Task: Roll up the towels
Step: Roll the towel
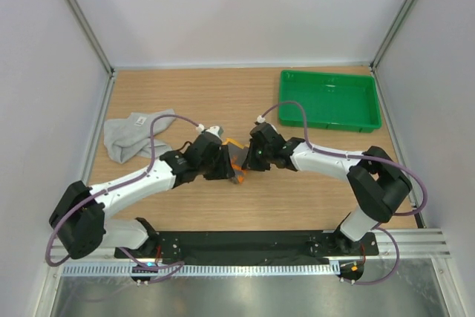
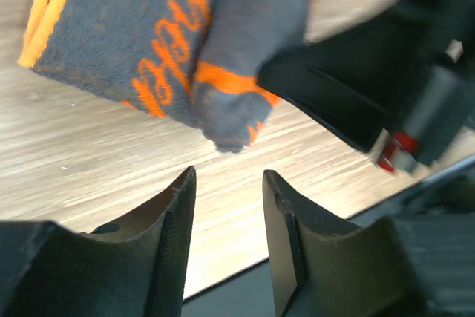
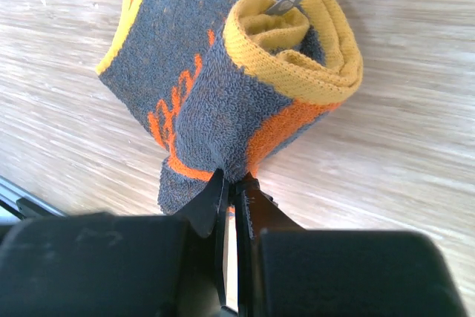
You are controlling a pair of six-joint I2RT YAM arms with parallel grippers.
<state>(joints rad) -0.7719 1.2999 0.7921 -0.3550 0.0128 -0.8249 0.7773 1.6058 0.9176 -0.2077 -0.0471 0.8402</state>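
The orange-and-grey towel (image 3: 223, 94) lay at the middle of the table (image 1: 223, 102), caught between the two arms where they met. The right claw (image 3: 231, 183) was closed tight on a fold at the towel's near lower edge, its jaws pinched together with only cloth between them. The left claw (image 2: 228, 176) stood part-way open just short of the towel's hanging corner, gripping nothing, with bare wood showing in the gap between its jaws. In the left wrist view the cloth hung just beyond the fingertips and did not touch them. The towel was partly rolled: one end curled into a loose tube edged in yellow-orange, while the flatter part, dark grey with orange lettering, spread away from the right claw toward the upper left of its wrist view. The mouth of the tube faced up and toward that camera. The top view showed too little of the cloth under the arms to tell which way its long axis ran across the table. Bare wood lay open on the far side of the arms, up to the back wall. The light grey towel (image 1: 133, 135) sat crumpled near the left wall, well apart, and the green tray (image 1: 330, 120) stood in the far right corner.
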